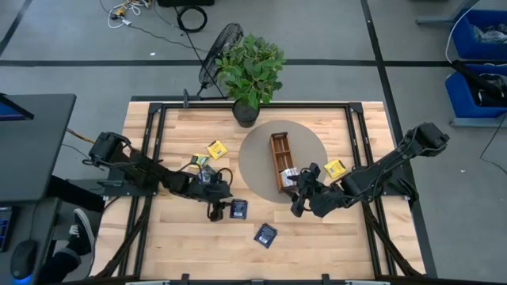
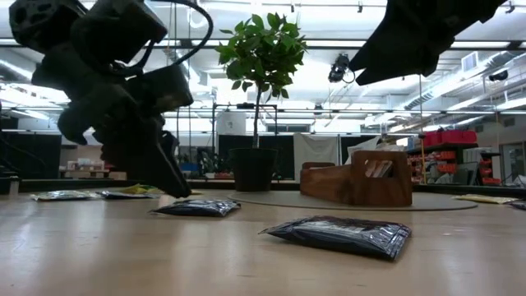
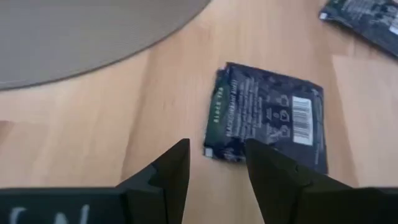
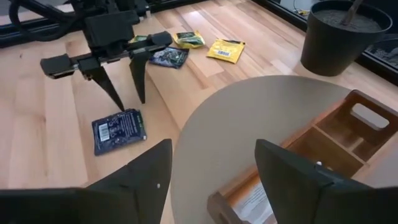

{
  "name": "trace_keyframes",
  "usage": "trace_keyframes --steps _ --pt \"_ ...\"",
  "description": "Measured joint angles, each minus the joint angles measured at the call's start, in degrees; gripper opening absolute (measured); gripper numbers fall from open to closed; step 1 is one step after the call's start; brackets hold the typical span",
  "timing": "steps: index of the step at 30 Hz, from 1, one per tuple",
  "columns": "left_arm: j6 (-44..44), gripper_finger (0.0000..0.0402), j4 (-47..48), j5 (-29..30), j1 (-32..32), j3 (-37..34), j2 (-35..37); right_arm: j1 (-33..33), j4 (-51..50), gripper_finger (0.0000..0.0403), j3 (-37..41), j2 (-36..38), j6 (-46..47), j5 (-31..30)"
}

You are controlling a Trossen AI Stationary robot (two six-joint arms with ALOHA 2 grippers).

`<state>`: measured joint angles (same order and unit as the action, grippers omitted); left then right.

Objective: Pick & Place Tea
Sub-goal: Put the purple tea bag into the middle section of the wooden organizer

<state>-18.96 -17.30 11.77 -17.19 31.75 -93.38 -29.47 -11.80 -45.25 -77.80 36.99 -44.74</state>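
The left gripper [image 1: 215, 207], fingers [image 3: 166, 180] spread, hangs over a dark navy square tea sachet [image 3: 266, 116] lying flat on the wooden worktop [image 1: 182, 245], at seven o'clock from the round grey mat [image 1: 257, 158]. The right gripper [image 1: 299, 196], fingers [image 4: 144, 175] also spread and empty, hovers at the six-o'clock end of the long brown wooden compartment tray [image 1: 280, 158].
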Motion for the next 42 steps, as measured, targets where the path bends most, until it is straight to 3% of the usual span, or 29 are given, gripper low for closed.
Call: trace_keyframes --steps 8,20,24,31,42 --pt "0.1 0.0154 0.1 1.1 -1.7 0.2 0.0 0.0 0.0 0.0237 0.0 0.0 0.1 0.2" --pt "-0.3 0.0150 -4.9 5.0 -2.6 0.6 -6.7 0.0 -0.3 0.0237 0.0 0.0 1.3 0.2" --pt "-0.5 0.0120 -4.9 6.4 -2.3 0.5 -6.9 0.0 -0.8 0.0237 0.0 0.0 1.7 0.2" --pt "0.2 0.0011 -5.7 6.9 -2.2 0.4 -7.0 0.0 -1.0 0.0237 0.0 0.0 1.7 0.2" --pt "7.1 0.0003 -12.2 6.8 -2.2 0.1 -7.3 0.0 -1.0 0.0237 0.0 0.0 4.3 0.7"
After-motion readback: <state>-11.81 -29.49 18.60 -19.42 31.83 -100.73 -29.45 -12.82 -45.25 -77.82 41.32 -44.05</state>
